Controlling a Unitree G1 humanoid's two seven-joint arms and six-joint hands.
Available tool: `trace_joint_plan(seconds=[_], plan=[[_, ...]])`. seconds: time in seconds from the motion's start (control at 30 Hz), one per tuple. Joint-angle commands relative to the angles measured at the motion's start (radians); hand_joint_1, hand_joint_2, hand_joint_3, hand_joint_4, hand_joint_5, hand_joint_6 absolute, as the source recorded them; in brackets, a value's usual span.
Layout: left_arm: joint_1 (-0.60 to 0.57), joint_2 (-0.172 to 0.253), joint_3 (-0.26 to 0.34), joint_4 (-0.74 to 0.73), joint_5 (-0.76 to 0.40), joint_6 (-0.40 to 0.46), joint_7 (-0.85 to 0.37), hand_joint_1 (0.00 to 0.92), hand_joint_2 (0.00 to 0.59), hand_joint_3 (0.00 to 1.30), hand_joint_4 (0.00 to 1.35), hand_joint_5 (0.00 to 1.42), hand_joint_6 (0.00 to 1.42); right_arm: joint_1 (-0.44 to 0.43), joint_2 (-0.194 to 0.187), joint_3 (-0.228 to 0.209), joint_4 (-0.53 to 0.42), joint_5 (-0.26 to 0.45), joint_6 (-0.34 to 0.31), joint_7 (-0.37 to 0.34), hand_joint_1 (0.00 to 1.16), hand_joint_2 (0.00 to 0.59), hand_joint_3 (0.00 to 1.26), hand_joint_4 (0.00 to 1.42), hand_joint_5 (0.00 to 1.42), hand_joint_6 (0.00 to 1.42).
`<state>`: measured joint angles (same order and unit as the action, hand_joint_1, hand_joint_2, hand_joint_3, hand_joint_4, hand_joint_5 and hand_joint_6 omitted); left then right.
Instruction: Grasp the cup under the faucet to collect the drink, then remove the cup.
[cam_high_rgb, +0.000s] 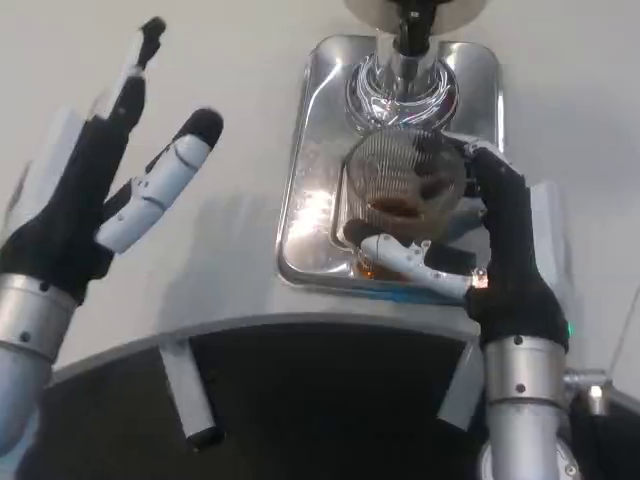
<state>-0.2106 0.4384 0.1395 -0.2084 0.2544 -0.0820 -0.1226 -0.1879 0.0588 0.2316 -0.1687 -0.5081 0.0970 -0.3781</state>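
Observation:
A clear ribbed cup (400, 185) with a little brown drink at its bottom is held above the shiny metal drip tray (315, 210), just below the chrome faucet (405, 70). My right hand (480, 250) grips the cup from the right and the near side, with fingers wrapped around its wall. My left hand (110, 190) is raised over the bare table at the left, well apart from the tray, its fingers spread and holding nothing.
The dispenser's body (410, 10) sits at the top edge above the faucet. The white table (220, 130) stretches to the left of the tray. A curved table edge and dark space (320, 400) lie near my body.

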Motion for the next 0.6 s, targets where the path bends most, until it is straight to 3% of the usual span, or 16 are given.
trace_joint_plan(seconds=[0.03,0.27,0.6], plan=[[0.047,0.084,0.003,-0.024,0.072,0.006,-0.038,0.0,0.213,0.0,0.0,0.0,0.0,0.027,0.021,0.007,-0.086,0.011,0.006,0.03,1.16,0.419,0.81,0.82,0.87,1.19],[0.119,0.191,0.005,-0.04,0.17,-0.056,-0.05,0.0,0.194,0.0,0.0,0.0,0.0,0.091,-0.009,-0.001,-0.18,0.018,0.01,0.101,1.16,0.43,0.8,0.81,0.87,1.18],[0.18,0.296,-0.007,-0.035,0.302,-0.182,-0.039,0.0,0.184,0.0,0.0,0.0,0.0,0.184,-0.038,-0.005,-0.328,0.036,0.021,0.215,1.16,0.432,0.78,0.8,0.85,1.16]])
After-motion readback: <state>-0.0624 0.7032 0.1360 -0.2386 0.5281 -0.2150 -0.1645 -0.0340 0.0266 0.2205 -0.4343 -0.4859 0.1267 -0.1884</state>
